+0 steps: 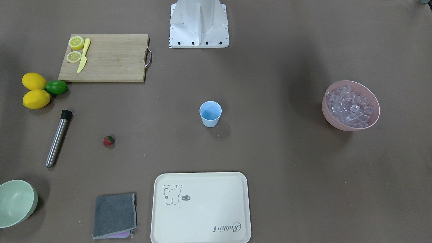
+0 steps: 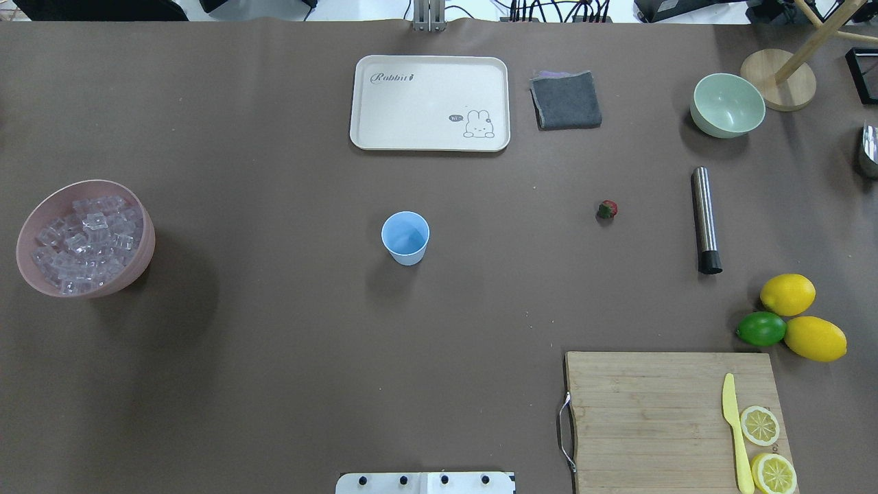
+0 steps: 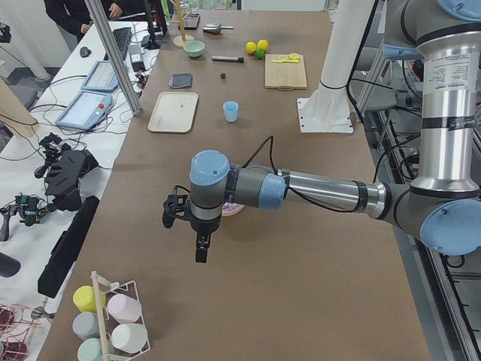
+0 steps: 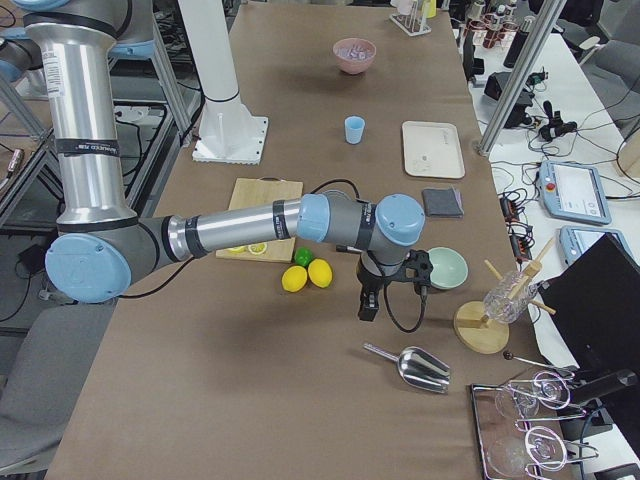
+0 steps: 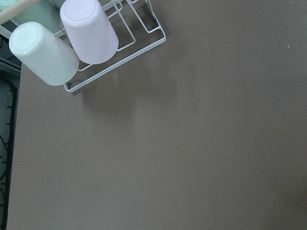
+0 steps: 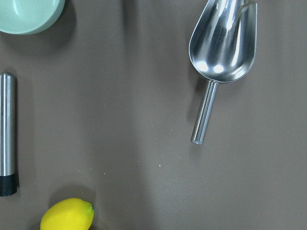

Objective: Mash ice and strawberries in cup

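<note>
Left end effector (image 3: pixel 201 248), right end effector (image 4: pixel 368 303): opening, cannot tell. Strawberry (image 1: pixel 108 141) small, soft: pinch gently across sides. Ice (image 1: pixel 351 107) slippery; cup (image 1: pixel 210 113) light, tippy.

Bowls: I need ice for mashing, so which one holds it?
The pink bowl, on the robot's left, holds the ice; the pale green bowl is empty.

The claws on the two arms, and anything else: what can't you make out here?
Left claw: shows only in the left side view, small and dark; open or shut unclear.
Right claw: likewise, right side view only.
Pink bowl: left side view, mostly hidden behind the left arm.
Metal scoop: overhead view, cut by the right edge.
</note>
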`<state>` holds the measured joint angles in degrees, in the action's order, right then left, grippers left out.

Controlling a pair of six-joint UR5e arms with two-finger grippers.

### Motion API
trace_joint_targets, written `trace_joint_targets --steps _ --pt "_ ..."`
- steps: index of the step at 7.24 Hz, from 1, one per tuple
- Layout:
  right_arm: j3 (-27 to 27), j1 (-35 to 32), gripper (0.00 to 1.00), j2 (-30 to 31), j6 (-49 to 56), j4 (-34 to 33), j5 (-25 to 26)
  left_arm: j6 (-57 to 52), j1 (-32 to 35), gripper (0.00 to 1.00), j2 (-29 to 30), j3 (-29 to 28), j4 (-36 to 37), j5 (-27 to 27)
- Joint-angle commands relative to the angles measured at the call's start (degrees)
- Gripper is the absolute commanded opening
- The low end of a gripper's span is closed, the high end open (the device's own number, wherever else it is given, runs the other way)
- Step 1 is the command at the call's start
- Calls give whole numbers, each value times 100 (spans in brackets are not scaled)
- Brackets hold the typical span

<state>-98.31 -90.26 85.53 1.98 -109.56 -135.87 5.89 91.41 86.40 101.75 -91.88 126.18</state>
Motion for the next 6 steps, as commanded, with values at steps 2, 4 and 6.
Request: trace_joint_targets --steps 2,4,6 --pt "40 -1 100 34 -5 -3 8 0 -1 98 -18 3 21 317" --pt "48 -1 100 43 -23 -4 8 0 -133 98 9 -6 -5 443" --pt "92 -1 100 51 -32 -4 -1 0 -159 98 44 -138 -66 442"
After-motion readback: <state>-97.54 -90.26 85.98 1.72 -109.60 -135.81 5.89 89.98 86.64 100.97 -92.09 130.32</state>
